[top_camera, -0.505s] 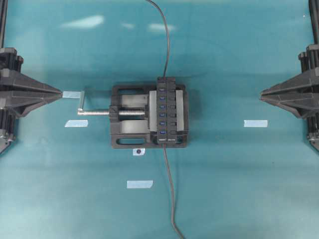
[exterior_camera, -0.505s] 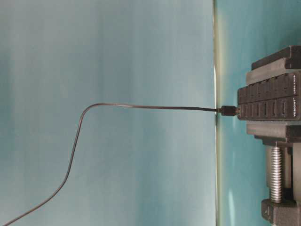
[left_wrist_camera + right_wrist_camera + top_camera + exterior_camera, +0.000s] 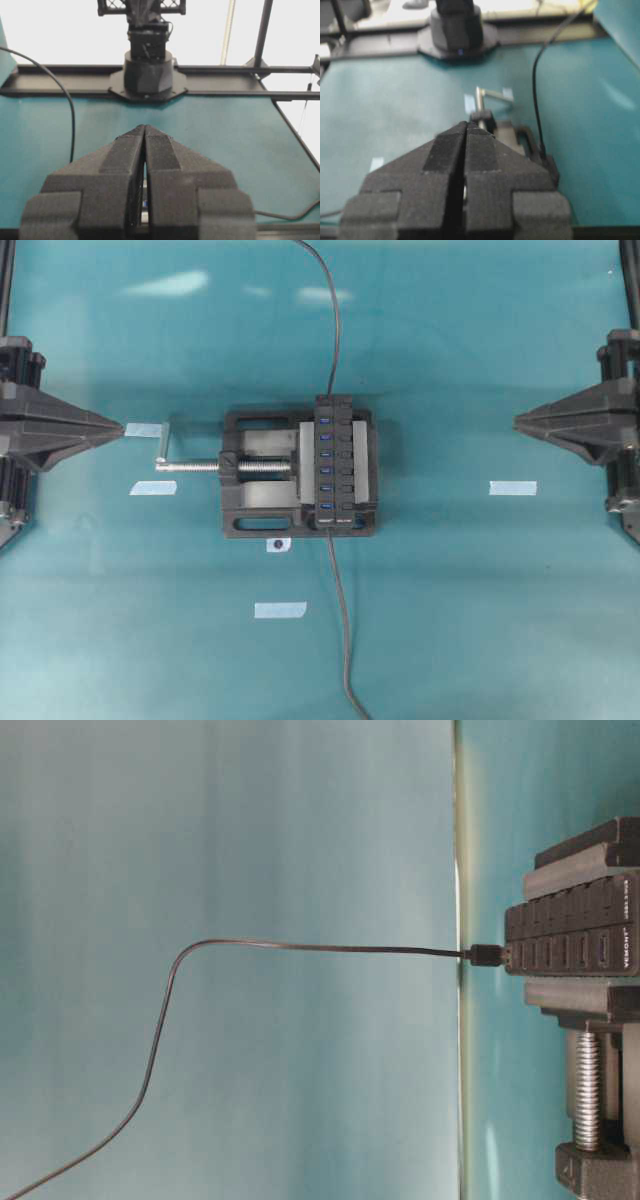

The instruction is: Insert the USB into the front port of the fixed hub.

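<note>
Two black robot hands, the left hand [image 3: 120,427] and right hand [image 3: 518,422], sit pressed shut and empty at the teal tabletop's [image 3: 450,590] edges, while between them the small black USB plug [image 3: 328,535] meets the near end of the long black blue-ported hub [image 3: 334,460] clamped in a black vise [image 3: 260,475].

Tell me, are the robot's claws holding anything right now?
No. The left gripper and the right gripper are both shut on nothing, out at the table's sides, far from the fixed hub.
</note>
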Action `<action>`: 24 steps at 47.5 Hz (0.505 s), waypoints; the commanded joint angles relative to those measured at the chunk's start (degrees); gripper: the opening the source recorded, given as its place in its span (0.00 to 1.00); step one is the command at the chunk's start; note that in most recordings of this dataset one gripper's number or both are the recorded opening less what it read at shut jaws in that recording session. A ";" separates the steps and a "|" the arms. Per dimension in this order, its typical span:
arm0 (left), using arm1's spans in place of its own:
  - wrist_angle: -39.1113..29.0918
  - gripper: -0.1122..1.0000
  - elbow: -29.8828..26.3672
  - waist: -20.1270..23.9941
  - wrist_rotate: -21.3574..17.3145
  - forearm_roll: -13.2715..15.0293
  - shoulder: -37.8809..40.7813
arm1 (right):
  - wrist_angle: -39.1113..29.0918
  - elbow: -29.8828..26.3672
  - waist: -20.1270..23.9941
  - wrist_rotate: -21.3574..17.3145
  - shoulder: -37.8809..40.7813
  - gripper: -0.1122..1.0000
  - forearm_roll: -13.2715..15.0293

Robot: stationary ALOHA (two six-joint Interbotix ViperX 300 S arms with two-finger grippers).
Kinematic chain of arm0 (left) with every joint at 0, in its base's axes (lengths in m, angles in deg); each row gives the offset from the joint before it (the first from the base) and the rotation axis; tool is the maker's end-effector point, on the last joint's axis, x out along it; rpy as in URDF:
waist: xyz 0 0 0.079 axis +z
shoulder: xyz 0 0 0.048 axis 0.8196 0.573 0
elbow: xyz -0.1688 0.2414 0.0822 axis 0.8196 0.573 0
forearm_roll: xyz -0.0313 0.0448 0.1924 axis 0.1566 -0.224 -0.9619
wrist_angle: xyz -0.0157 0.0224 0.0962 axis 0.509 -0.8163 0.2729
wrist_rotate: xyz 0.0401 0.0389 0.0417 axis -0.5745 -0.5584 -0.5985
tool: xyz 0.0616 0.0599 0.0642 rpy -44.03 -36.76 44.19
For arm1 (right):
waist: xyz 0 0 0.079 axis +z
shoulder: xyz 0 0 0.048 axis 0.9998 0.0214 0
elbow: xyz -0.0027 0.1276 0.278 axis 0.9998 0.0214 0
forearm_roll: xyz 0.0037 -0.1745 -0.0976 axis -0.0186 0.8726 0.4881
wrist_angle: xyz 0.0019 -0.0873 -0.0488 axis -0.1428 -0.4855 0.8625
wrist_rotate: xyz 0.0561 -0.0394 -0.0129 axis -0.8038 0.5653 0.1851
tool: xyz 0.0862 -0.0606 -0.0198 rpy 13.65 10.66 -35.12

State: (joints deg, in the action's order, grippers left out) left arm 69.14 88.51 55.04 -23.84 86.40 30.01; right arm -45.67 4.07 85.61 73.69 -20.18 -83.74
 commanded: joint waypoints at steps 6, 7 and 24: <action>-1.32 0.10 -2.02 -0.26 0.53 -0.09 1.85 | -5.19 -1.41 -1.67 -0.62 0.88 0.08 -0.09; -1.67 0.10 -2.29 -0.26 0.53 -0.18 2.11 | -5.80 -1.58 -1.85 -0.62 1.05 0.08 -0.09; -3.87 0.10 -4.48 -1.23 0.97 -0.09 7.03 | -10.63 -5.10 -7.29 -0.35 6.94 0.08 0.88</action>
State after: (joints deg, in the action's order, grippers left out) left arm 65.09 85.61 53.90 -22.97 86.40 36.25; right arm -56.31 0.99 79.20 73.61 -15.00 -83.12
